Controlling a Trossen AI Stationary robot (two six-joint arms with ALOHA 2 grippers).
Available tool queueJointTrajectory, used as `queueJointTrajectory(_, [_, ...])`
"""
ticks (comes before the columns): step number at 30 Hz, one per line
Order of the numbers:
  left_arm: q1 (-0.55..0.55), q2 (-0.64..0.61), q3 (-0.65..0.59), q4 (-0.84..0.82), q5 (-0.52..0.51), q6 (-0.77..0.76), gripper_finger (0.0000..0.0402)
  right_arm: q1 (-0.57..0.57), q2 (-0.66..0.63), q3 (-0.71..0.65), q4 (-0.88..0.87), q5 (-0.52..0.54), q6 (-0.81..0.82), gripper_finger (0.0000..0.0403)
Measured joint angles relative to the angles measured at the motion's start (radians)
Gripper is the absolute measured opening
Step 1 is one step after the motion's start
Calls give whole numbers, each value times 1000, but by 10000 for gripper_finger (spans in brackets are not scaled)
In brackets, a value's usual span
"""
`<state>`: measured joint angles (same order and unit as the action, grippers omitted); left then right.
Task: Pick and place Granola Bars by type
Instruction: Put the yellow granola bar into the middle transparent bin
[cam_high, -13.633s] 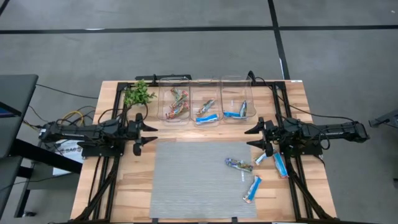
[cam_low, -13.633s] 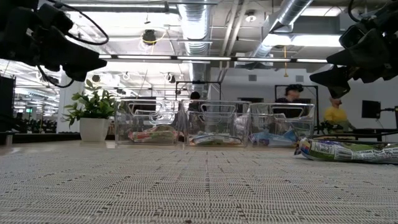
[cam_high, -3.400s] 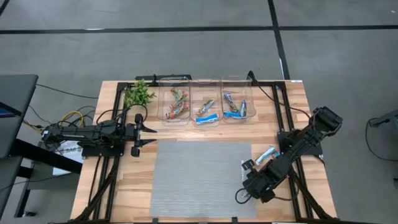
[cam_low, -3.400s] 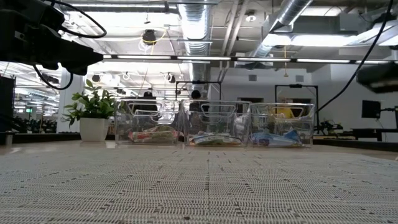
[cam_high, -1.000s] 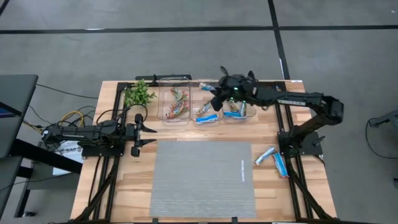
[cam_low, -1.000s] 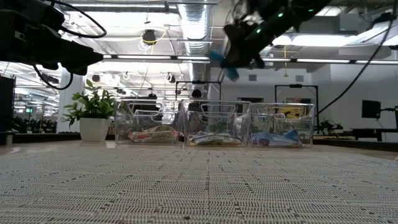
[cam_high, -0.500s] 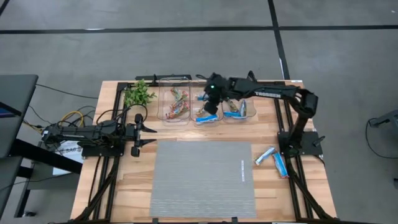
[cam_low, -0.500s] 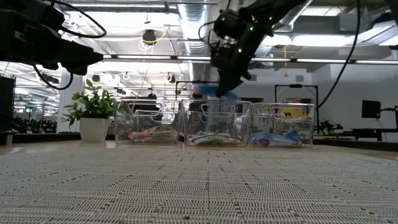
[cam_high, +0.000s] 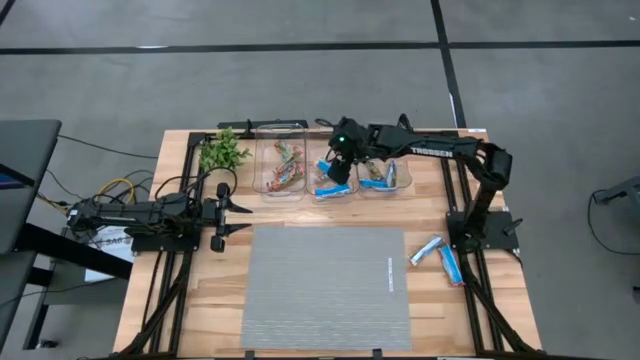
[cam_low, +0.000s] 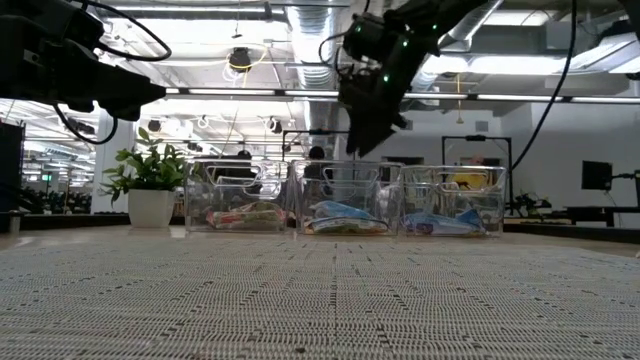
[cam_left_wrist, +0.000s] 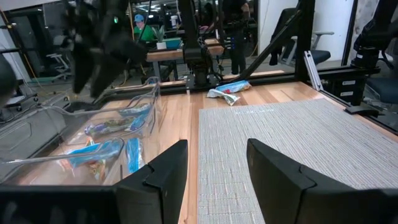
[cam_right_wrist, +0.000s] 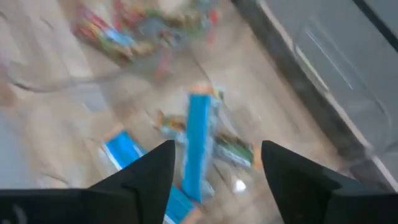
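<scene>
My right gripper hangs open above the middle clear bin, fingers pointing down; in the low view it is clear of the rim. A blue-and-white bar lies in that bin under the fingers, on other bars. The left bin holds red/orange-green bars, and the right bin holds blue and silvery ones. Two blue-and-white bars lie flat on the wood, right of the grey mat. My left gripper waits open at the table's left.
A green plant sprig stands at the far left corner beside the bins. The three bins sit in a row along the far edge. Black frame rails run down both sides of the table. People move in the room behind.
My right gripper has swung from the table's right side toward the table's left, to over the middle bin, and has come down a little. The blue bar it carried has left its fingers and now lies in the middle bin.
</scene>
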<state>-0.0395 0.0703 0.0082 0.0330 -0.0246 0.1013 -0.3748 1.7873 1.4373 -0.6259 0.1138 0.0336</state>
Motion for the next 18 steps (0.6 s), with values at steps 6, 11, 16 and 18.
queueJointTrajectory(6, [0,0,0,0,0,0,159,11,-95,0,116,-153,4,244])
queueJointTrajectory(11, [0,0,0,0,0,0,159,53,-167,0,178,-240,-7,244])
queueJointTrajectory(16, [0,0,0,0,0,0,159,132,-221,0,175,-251,-8,244])
queueJointTrajectory(18, [0,0,0,0,0,0,159,175,-238,0,163,-251,-8,244])
